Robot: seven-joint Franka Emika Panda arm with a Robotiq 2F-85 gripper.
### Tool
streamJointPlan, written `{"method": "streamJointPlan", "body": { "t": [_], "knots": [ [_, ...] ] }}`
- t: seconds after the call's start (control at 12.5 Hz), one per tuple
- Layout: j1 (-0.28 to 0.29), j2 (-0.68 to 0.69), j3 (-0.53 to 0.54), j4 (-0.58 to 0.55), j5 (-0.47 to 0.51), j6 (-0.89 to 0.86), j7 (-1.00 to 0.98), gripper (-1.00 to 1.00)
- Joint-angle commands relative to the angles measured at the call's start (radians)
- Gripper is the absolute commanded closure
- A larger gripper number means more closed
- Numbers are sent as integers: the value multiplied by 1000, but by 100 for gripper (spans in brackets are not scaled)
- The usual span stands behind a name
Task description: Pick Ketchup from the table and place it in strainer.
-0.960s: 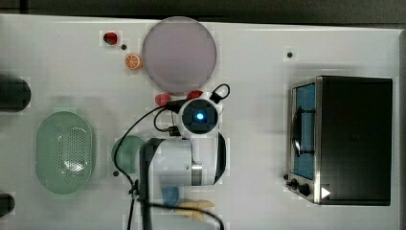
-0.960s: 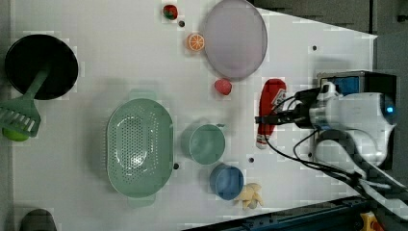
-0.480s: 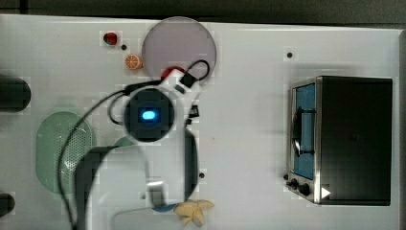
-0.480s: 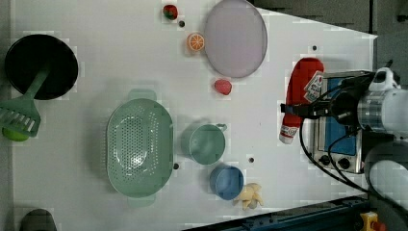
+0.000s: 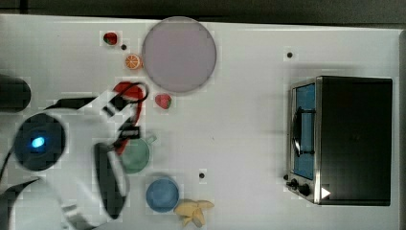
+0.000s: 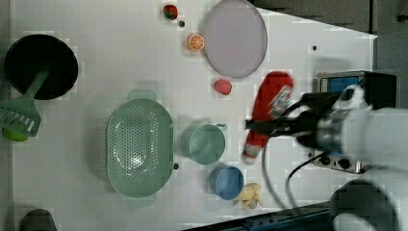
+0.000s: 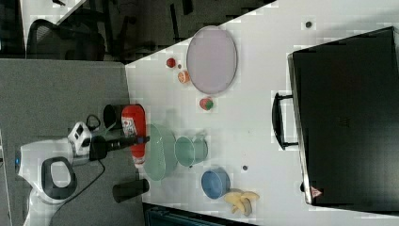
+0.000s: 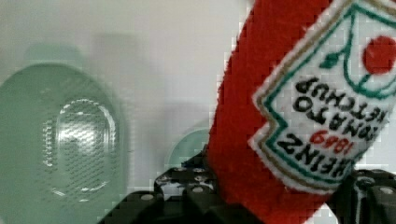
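The Ketchup (image 6: 269,107), a red bottle with a white label, hangs in the air with my gripper (image 6: 262,127) shut on its middle. In the left view it shows between the green cup (image 6: 207,143) and the oven. In the right view the Ketchup (image 7: 133,128) hangs beside the strainer (image 7: 157,151). The wrist view has the Ketchup (image 8: 289,107) close up, with the pale green strainer (image 8: 60,140) lying on the table below and to one side. The strainer (image 6: 139,144) holds nothing. In the top view my arm covers the strainer, and the Ketchup (image 5: 128,93) pokes out past the wrist.
A blue bowl (image 6: 226,182) and a banana (image 6: 250,195) lie near the front edge. A lilac plate (image 6: 234,37), an orange slice (image 6: 196,42) and two strawberries (image 6: 222,86) sit farther back. A toaster oven (image 5: 344,139) stands on the top view's right; a black bowl (image 6: 41,65) on the left view's left.
My arm has swung to the top view's left with the Ketchup in the gripper, from the table's middle to over the strainer side. The bottle has risen off the table.
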Motion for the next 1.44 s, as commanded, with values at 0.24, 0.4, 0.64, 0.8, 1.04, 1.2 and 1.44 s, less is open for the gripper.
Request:
{"method": "streamJointPlan", "body": {
  "t": [0.24, 0.4, 0.64, 0.8, 1.04, 1.2, 1.44],
  "knots": [
    [38, 86, 168, 3, -3, 76, 402, -25],
    [42, 155, 211, 3, -4, 206, 498, -25],
    [58, 275, 233, 4, -5, 325, 570, -33],
    [70, 353, 233, 5, -10, 393, 570, -75],
    [75, 393, 234, 8, -42, 446, 571, -100],
    [58, 360, 230, 8, -39, 420, 573, -100],
    [-5, 251, 218, 9, -38, 232, 573, -100]
  ]
}}
